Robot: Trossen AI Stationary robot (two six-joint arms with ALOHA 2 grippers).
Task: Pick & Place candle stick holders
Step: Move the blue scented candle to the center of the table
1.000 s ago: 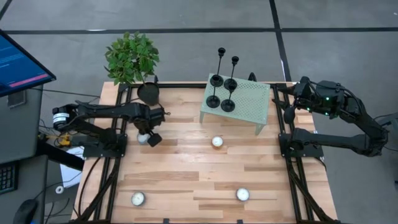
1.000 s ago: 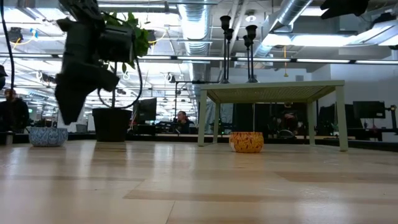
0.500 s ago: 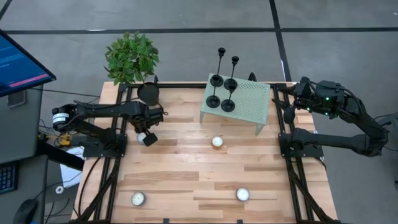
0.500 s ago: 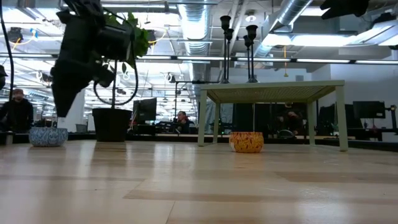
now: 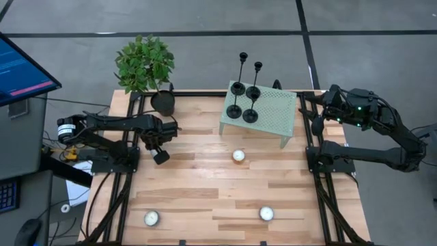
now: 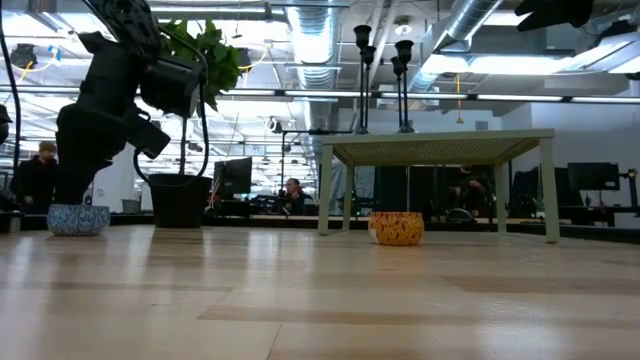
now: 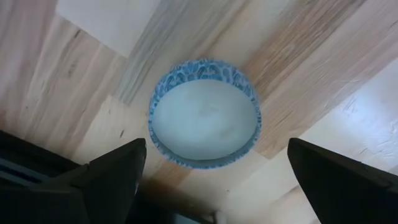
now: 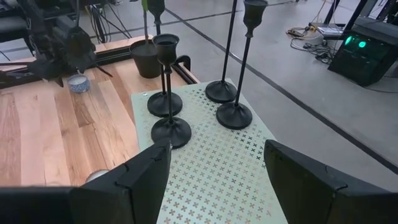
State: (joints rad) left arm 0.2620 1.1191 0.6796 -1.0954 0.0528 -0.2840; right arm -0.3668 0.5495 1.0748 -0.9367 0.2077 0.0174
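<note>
Four black candle stick holders (image 5: 243,96) stand upright, clustered on the green perforated stand (image 5: 273,113) at the bench (image 5: 205,184) far edge. Left gripper (image 7: 211,186) hovers over a blue tealight (image 7: 204,111), jaws open, empty. Right gripper (image 8: 214,180) waits beside the stand, jaws apart, holding nothing.

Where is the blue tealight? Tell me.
The blue tealight sits on the table's left side, directly under the left gripper, near the plant pot.

Matt black candle stick holders (image 8: 168,118) (metal)
</note>
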